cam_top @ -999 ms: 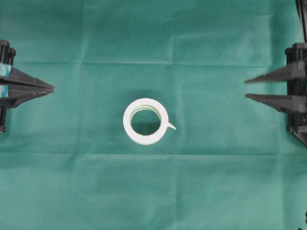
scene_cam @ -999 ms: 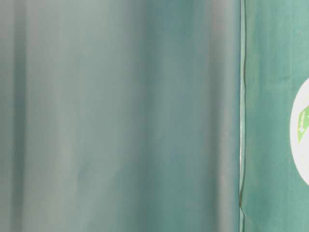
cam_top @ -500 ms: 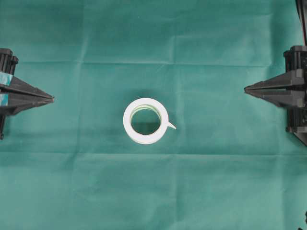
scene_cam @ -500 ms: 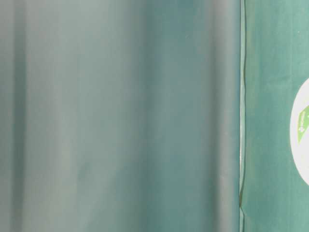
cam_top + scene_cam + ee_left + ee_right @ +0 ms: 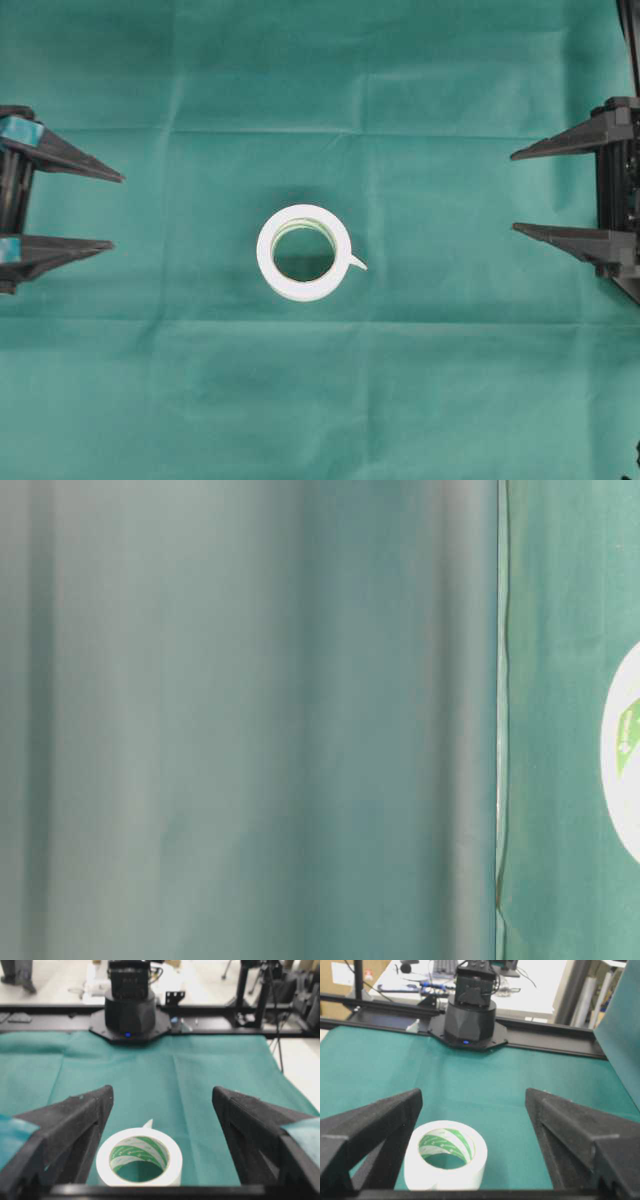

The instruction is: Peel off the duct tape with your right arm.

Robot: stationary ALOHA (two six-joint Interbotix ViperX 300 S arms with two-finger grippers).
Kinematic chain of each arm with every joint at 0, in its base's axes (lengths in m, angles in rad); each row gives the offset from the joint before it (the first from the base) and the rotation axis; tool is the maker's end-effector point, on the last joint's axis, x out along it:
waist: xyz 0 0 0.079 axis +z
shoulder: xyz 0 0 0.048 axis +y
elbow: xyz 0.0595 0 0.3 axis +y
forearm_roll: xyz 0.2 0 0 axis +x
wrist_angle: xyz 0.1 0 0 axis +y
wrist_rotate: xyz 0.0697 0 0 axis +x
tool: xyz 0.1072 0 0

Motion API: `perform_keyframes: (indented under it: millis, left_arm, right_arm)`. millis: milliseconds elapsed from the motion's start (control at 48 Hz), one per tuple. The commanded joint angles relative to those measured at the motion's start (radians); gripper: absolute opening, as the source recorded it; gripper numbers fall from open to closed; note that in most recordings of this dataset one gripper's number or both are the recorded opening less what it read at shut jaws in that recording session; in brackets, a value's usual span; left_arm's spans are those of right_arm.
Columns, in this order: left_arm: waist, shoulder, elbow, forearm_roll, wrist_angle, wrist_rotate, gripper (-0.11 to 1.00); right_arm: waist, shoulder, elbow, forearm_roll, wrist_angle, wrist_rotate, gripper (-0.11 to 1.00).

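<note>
The duct tape (image 5: 303,253) is a white roll lying flat on the green cloth, with a green-striped inner rim and a short loose strip end (image 5: 357,263) sticking out to its right. My left gripper (image 5: 117,211) stands open at the left edge, well away from the roll. The right arm's gripper (image 5: 513,192) is open at the right edge, also apart from the roll. In the left wrist view the duct tape (image 5: 176,1160) lies ahead between the spread fingers of the left gripper (image 5: 162,1092). The right wrist view shows the duct tape (image 5: 445,1175) low between the spread fingers of the right gripper (image 5: 474,1094).
A creased green cloth (image 5: 450,380) covers the table. The black base of the opposite arm stands at the far table edge in each wrist view (image 5: 130,1010) (image 5: 472,1015). The table-level view is a blurred green surface with a white round shape (image 5: 625,770) at its right edge.
Both grippers have opened wide from shut. The right one was open a second ago, closed, then opened again. The tape roll has not moved.
</note>
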Motion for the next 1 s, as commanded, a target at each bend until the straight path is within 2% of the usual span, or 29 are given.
perform_keyframes:
  millis: [0,271,624,978]
  left_arm:
    - [-0.002,0.067,-0.057,-0.002,-0.029,0.0,0.94]
    - [-0.003,0.267,-0.178,-0.002,-0.08,0.002,0.94]
    - [-0.003,0.471,-0.33,0.0,-0.083,0.002,0.94]
    - [-0.012,0.566,-0.422,-0.002,-0.041,0.0,0.94]
  right_arm:
    - [0.002,0.008,-0.012,-0.002,-0.014,0.002,0.76]
    - [0.002,0.008,-0.012,-0.002,-0.021,0.002,0.76]
    - [0.002,0.009,-0.009,-0.002,-0.021,0.003,0.76]
    - [0.002,0.008,0.0,-0.002,-0.021,0.003,0.76]
